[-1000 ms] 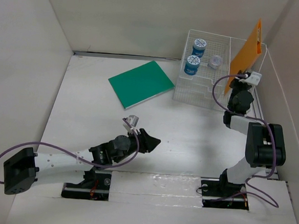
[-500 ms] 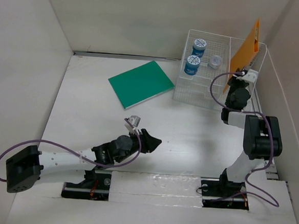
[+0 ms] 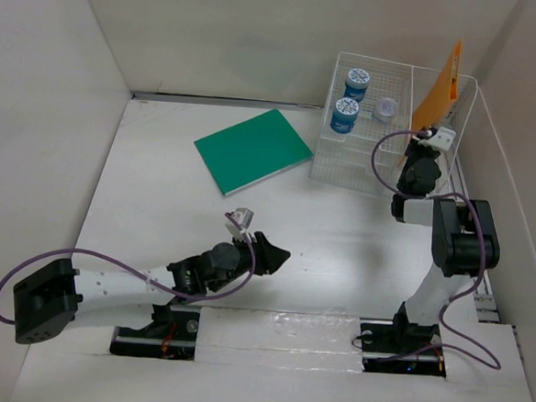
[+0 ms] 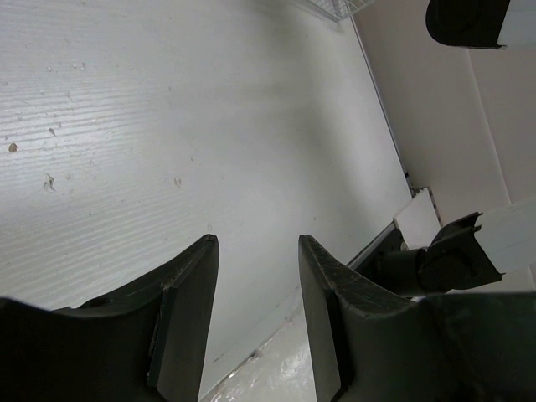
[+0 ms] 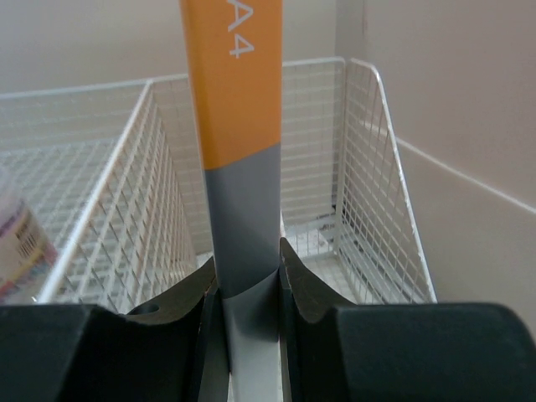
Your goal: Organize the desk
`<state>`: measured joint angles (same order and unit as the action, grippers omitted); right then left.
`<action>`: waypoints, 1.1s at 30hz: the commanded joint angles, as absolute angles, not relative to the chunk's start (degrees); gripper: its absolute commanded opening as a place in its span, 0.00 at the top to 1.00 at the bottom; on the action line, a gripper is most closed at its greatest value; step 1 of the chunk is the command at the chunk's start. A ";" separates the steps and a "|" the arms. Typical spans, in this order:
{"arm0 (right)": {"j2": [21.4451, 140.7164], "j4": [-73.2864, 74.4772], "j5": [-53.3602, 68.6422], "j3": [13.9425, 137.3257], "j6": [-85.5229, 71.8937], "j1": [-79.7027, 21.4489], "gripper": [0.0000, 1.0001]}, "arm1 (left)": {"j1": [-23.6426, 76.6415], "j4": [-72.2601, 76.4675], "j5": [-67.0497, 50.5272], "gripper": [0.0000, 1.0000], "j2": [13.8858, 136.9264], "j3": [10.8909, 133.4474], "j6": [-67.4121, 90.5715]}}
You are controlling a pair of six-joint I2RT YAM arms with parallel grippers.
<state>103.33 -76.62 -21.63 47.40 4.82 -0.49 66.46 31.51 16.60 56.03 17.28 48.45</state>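
The white desk (image 3: 157, 202) holds a green notebook (image 3: 252, 149) lying flat at the back middle. A white wire-mesh rack (image 3: 363, 162) stands at the back right. My right gripper (image 3: 426, 143) is shut on an orange and grey A4 pad (image 3: 439, 89), held upright over the rack's right slot. In the right wrist view the pad (image 5: 239, 142) stands between my fingers (image 5: 188, 285), above the wire slot (image 5: 368, 209). My left gripper (image 3: 273, 254) is open and empty, low over the bare desk (image 4: 167, 126) near the front middle.
Two blue jars (image 3: 345, 116) with white lids and a small clear jar (image 3: 386, 109) sit in the rack's left tray. Off-white wall panels (image 3: 34, 129) close in the left, back and right sides. The right arm's base (image 3: 396, 339) stands at the front edge.
My right gripper has carried the orange pad a little left and towards the back, deeper over the rack. The left arm has shifted only slightly.
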 commanded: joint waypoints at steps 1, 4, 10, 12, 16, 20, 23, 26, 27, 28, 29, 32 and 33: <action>104.77 -92.12 -22.50 46.67 4.75 -1.76 1.00 | 66.27 34.45 16.79 0.61 55.46 18.19 47.90; 103.98 -90.44 -23.38 45.62 3.08 -2.29 1.00 | 66.27 34.54 16.70 0.61 55.11 18.20 47.99; 99.85 -85.43 -25.75 42.37 2.46 -3.43 0.83 | 66.27 36.56 15.12 0.61 54.67 16.87 48.34; 98.27 -84.21 -26.01 40.97 1.50 -3.43 0.70 | 66.27 36.48 14.94 0.61 54.58 16.61 48.60; 95.89 -79.82 -28.29 39.47 0.09 -4.65 0.38 | 66.27 35.16 14.68 0.61 53.27 17.40 47.82; 92.82 -75.60 -31.55 38.94 -2.72 -5.18 0.00 | 66.27 31.47 15.47 0.60 51.95 20.82 46.76; 87.56 -69.98 -33.04 38.93 -5.17 -5.71 0.00 | 65.66 27.69 18.80 0.58 50.36 24.50 46.32; 79.39 -59.53 -35.32 40.42 -7.63 -7.46 0.00 | 63.91 25.76 19.86 0.53 49.39 30.29 44.39; 77.10 -56.63 -35.42 41.13 -8.17 -8.08 0.00 | 63.37 25.14 19.86 0.51 49.39 31.89 43.78; 74.99 -50.60 -35.59 41.92 -8.87 -8.61 0.00 | 63.37 25.05 20.04 0.46 49.57 33.12 42.99; 70.97 -47.23 -35.68 43.58 -9.66 -9.22 0.00 | 62.59 24.96 20.21 0.45 49.66 35.31 42.46; 64.28 -31.70 -35.60 46.57 -13.77 -13.95 0.00 | 62.58 23.83 25.46 0.42 50.36 39.35 40.52; 62.77 -31.64 -35.33 47.02 -13.80 -15.28 0.00 | 62.06 22.95 25.49 0.42 50.54 40.42 40.34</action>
